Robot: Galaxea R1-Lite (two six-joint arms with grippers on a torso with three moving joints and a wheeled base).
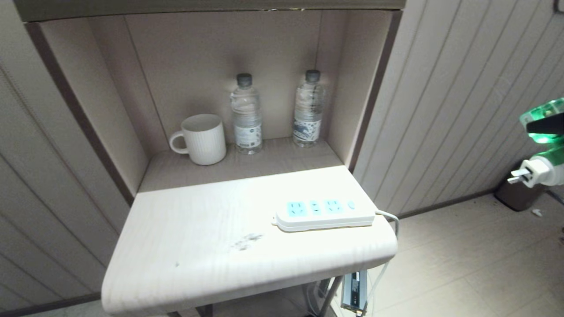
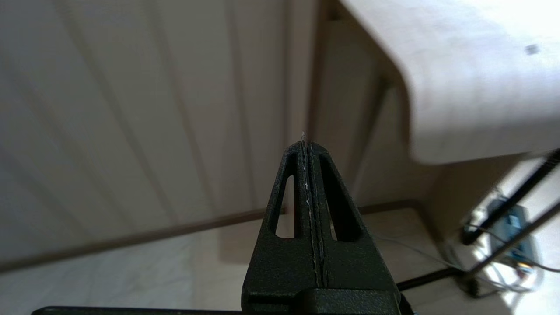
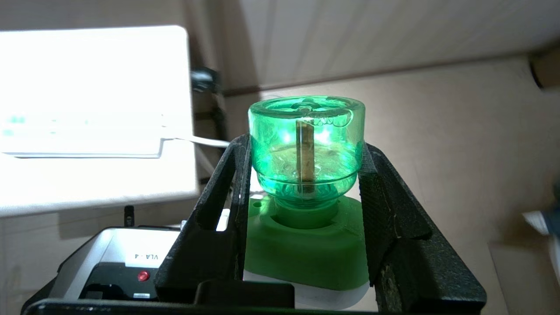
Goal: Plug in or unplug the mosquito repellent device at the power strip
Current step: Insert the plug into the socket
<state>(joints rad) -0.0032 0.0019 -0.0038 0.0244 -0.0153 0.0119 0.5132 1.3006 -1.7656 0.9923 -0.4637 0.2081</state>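
Panelled walls flank an alcove, and a pale desk (image 1: 185, 246) juts out below it toward the bottom of the head view. Power strip (image 1: 325, 215) lies flat near the desk's right edge, sockets facing up, all of them vacant; its cord (image 1: 390, 216) drops over the edge to the floor, probably why the strip sits so close to that side. Back of the alcove, upper centre: a white mug (image 1: 202, 139) and two water bottles (image 1: 246, 115), well apart from the strip and out of any approach path. Mosquito repellent device (image 1: 539, 167) is at the far right of the head view, off the desk and above the floor, well apart from the strip, its plug prongs (image 1: 514, 177) pointing left toward the desk. Right gripper (image 3: 306, 175) pinches the device, one finger on each side of the translucent green bottle (image 3: 306, 144), so the plug end is left bare. That hold looks chosen so the prongs can meet a socket unobstructed, though they would need to tip downward first, since the sockets face up. Judged stage: device carried free, not yet inserted. Left gripper (image 2: 306, 144) hangs low beside the desk's left edge, fingers pressed together, holding nothing, seemingly parked clear of the work.
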